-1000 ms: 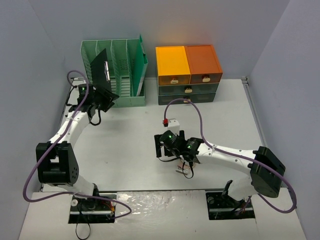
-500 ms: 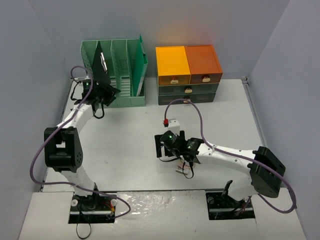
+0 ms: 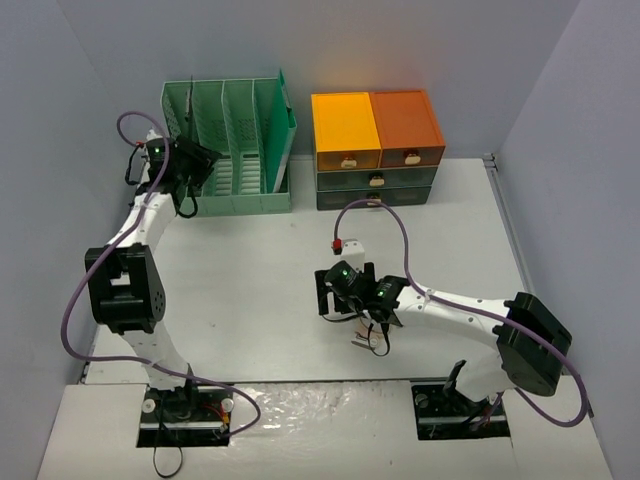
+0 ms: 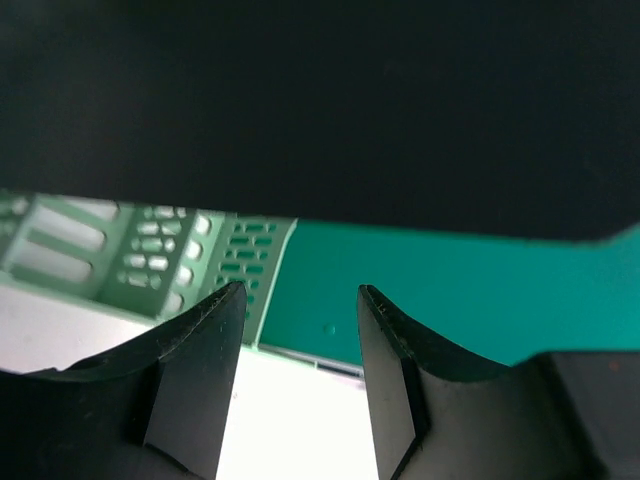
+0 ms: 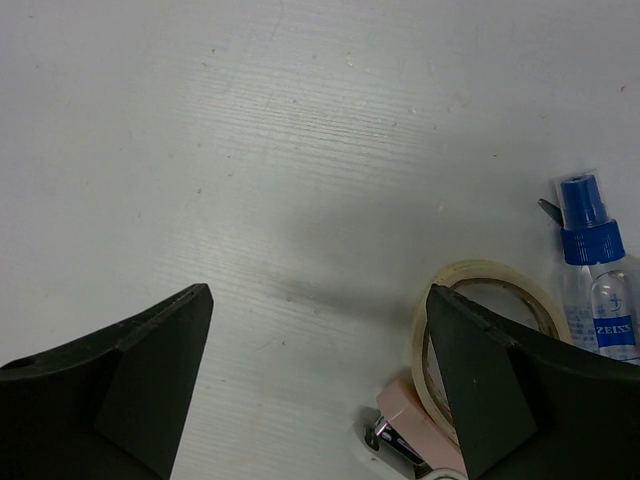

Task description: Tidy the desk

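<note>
Clearance is found chiefly across the middle and right of the desk [image 3: 250,290], which is bounded by grey walls [image 3: 570,110] on three sides and a metal rail [image 3: 508,225] on the right. Against the far edge, a mint-green file rack [image 3: 240,140] is set at left and an orange-and-grey drawer unit [image 3: 375,150] just beside it; the drawers are shut, so their contents are hidden. The left gripper [image 3: 192,160] is positioned at the rack's left end. Only its wrist view shows a flat black panel [image 4: 320,100] filling the upper field; the fingers are seen apart, and nothing is gripped. The right gripper [image 5: 318,295] is held wide open over bare desk. Its wrist view alone resolves a tape roll [image 5: 485,268], a blue-capped spray bottle [image 5: 592,235] and a pink stapler [image 5: 405,420].
</note>
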